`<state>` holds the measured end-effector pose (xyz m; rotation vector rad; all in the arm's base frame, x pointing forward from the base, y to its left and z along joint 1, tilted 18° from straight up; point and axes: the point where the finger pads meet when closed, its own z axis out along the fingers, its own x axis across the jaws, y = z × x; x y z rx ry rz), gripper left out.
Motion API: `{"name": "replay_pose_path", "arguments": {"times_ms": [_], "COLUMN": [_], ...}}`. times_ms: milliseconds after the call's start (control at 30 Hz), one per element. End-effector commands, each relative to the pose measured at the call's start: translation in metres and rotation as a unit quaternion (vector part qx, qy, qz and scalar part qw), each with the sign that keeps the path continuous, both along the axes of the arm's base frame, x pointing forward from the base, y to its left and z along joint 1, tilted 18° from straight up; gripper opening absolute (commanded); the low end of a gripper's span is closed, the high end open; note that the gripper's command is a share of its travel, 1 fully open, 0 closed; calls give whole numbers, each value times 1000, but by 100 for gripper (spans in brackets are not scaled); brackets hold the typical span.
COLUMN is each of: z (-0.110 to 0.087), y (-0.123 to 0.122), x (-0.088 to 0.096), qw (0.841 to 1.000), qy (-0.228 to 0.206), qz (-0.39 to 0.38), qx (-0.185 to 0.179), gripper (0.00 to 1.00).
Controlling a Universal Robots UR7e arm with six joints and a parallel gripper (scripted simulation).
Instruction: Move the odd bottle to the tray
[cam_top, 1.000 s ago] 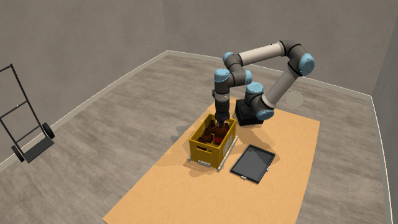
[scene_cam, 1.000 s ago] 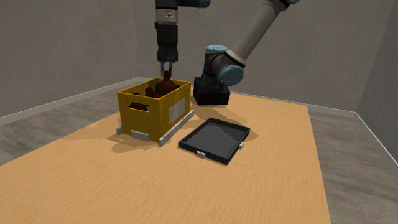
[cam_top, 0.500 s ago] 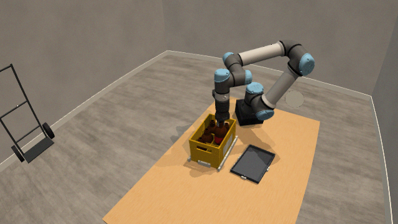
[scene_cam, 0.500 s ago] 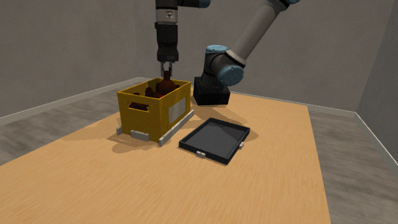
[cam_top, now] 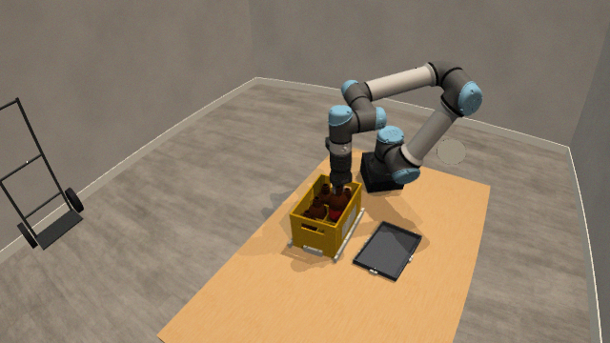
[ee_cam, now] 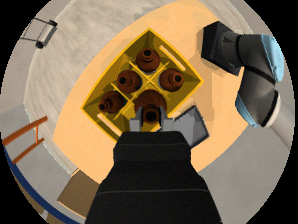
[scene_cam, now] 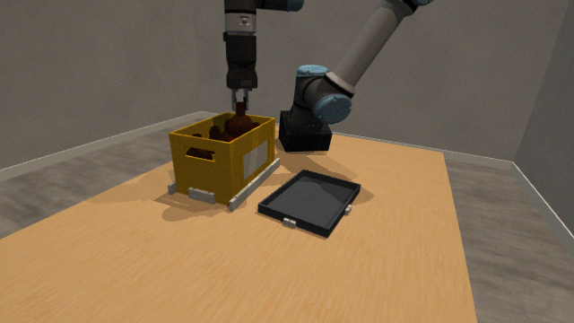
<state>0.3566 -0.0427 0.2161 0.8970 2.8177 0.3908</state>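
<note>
A yellow crate [cam_top: 326,216] stands on the wooden table and holds several brown bottles. It also shows in the exterior view [scene_cam: 222,154] and the wrist view [ee_cam: 141,83]. My gripper [scene_cam: 240,100] is shut on the neck of one brown bottle [scene_cam: 238,123] and holds it partly raised, its shoulders above the crate rim. The same bottle shows in the top view [cam_top: 337,205] with a red label, and under my fingers in the wrist view [ee_cam: 150,115]. The other bottles [ee_cam: 148,60] stand lower in their compartments. The dark tray [cam_top: 387,250] lies to the right of the crate, empty.
The arm's black base [cam_top: 379,173] stands on the table behind the crate. Grey strips [scene_cam: 253,184] lie against the foot of the crate. A hand truck [cam_top: 35,186] stands on the floor at the far left.
</note>
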Motion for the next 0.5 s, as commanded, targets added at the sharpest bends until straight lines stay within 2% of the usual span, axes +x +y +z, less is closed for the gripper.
{"name": "replay_pose_path", "arguments": {"times_ms": [0,467], "z": [1,8], "y": [0,-2], "x": [0,-2], "qw": [1000,1000], "qy": [-1,-1], "qz": [0,0], "qx": [0,0], "gripper": [0,0]}}
